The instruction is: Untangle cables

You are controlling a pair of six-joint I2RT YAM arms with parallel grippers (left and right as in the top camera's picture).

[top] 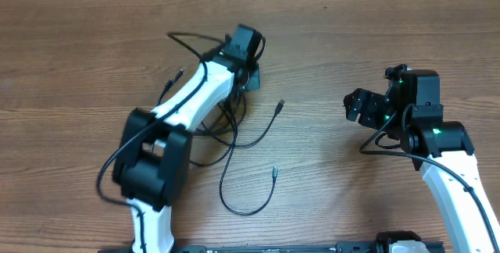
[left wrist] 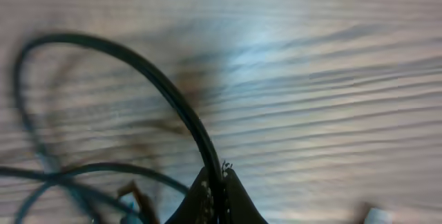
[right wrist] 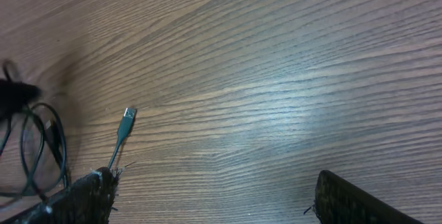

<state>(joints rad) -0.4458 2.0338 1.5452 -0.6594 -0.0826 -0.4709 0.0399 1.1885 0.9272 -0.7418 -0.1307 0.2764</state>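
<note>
Up close, the left wrist view gives what the overhead cannot: the left gripper (left wrist: 222,174) has its two fingers (left wrist: 197,200) pressed together on a black cable (left wrist: 160,79). The cable comes out from between the tips and arcs away ahead of them in one broad loop. More strands of the cables (left wrist: 62,179) cross just beside the fingers, too blurred to show how they lace together.

From overhead the same gripper (top: 250,73) is mostly covered by its own wrist, so the grip itself does not show. What does show is the spread of the cables (top: 226,124), bunched beneath and beside the left arm (top: 187,97), with loose ends trailing out over the table (top: 78,42). The arm hides part of the bunch.

The right gripper (right wrist: 214,179) stands wide open and holds nothing. Only its two fingertips (right wrist: 90,193) enter the bottom corners of its own view; the rest is cut off. Just beyond the finger nearer the bunch lies a plug (right wrist: 128,117) on a thin cord. Farther off that way, at the frame edge, are dark loops of the cables (right wrist: 31,141). Overhead, this gripper (top: 355,106) sits well apart from the bunch, with that plug (top: 281,103) between them.
</note>
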